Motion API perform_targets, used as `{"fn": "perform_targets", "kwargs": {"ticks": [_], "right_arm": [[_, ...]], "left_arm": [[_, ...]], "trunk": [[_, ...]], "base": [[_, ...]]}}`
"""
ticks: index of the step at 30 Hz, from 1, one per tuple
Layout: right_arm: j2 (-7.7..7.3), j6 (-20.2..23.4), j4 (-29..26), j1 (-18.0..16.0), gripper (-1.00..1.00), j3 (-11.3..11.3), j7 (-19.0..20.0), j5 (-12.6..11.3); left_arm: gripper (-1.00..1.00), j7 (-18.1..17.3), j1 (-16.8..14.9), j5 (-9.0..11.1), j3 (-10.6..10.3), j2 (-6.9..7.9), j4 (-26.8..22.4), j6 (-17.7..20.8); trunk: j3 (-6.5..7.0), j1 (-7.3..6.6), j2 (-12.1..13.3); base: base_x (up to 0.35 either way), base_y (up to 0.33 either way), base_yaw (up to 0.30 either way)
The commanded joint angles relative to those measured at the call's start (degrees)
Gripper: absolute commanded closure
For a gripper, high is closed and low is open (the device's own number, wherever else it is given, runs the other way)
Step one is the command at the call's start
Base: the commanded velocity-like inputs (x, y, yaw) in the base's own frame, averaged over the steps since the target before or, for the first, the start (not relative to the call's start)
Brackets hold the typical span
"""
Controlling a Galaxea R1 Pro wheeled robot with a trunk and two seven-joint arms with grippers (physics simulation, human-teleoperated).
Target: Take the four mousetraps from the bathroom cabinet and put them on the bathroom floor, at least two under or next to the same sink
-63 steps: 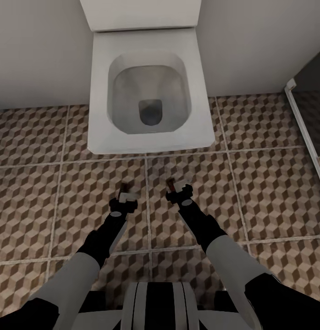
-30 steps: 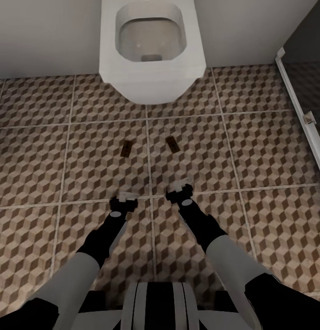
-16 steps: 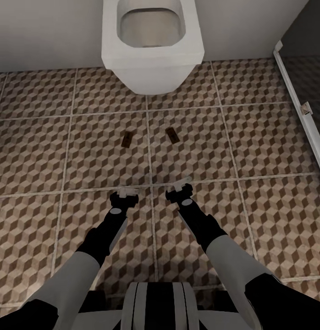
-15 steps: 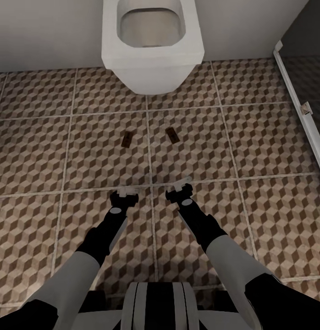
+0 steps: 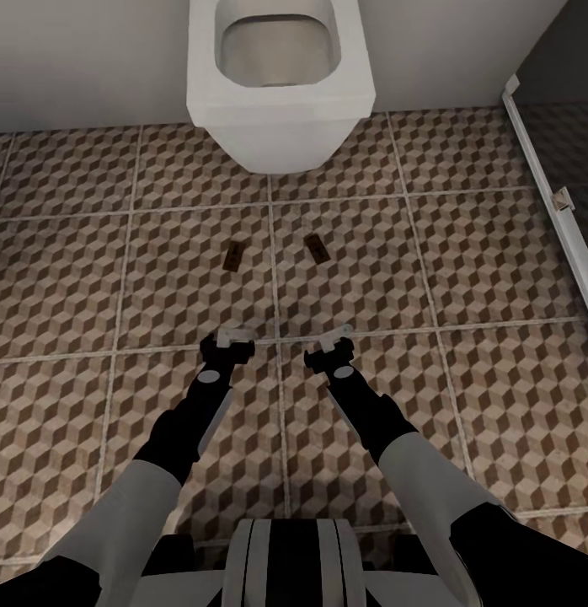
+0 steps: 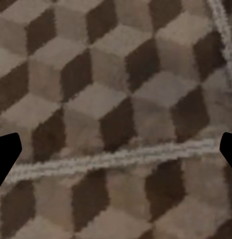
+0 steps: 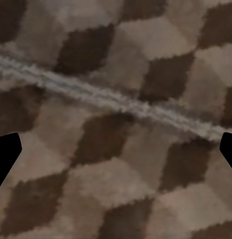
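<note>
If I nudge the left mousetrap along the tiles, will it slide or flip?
The left mousetrap lies flat on the bathroom floor, so it would probably slide, not roll or tip. It looks small and thin, likely light and stiff. The grout line beside it might catch an edge.

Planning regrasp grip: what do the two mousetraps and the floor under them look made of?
Left mousetrap and right mousetrap: probably wood, matte brown boards with dark markings, too small to resolve. Bathroom floor: likely ceramic tile, printed cube pattern, pale grout lines, faint sheen.
</note>
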Motion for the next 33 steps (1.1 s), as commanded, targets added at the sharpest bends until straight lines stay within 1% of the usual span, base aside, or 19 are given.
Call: {"fn": "perform_targets", "kwargs": {"ticks": [1,2,21,33], "right_arm": [[0.00,0.50,-0.06,-0.02,-1.00,0.14,-0.19,0.59],[0.00,0.50,-0.06,-0.02,-1.00,0.15,-0.19,0.59],[0.00,0.53,-0.36,-0.02,-1.00,0.25,-0.22,0.63],[0.00,0.68,-0.49,-0.02,-1.00,0.14,-0.59,0.68]], "left_arm": [[-1.00,0.38,-0.02,0.14,-0.16,0.05,-0.16,0.35],[-1.00,0.39,-0.02,0.14,-0.15,0.07,-0.22,0.41],[-1.00,0.36,-0.02,0.17,-0.13,0.23,-0.48,1.53],[-1.00,0.35,-0.02,0.17,-0.13,0.28,-0.47,1.61]], "trunk": [[-0.03,-0.01,-0.01],[-0.03,-0.01,-0.01],[4.18,-0.50,0.24],[6.56,-3.13,5.06]], "base": [[0.000,0.000,0.000],[0.000,0.000,0.000],[0.000,0.000,0.000],[0.000,0.000,0.000]]}}
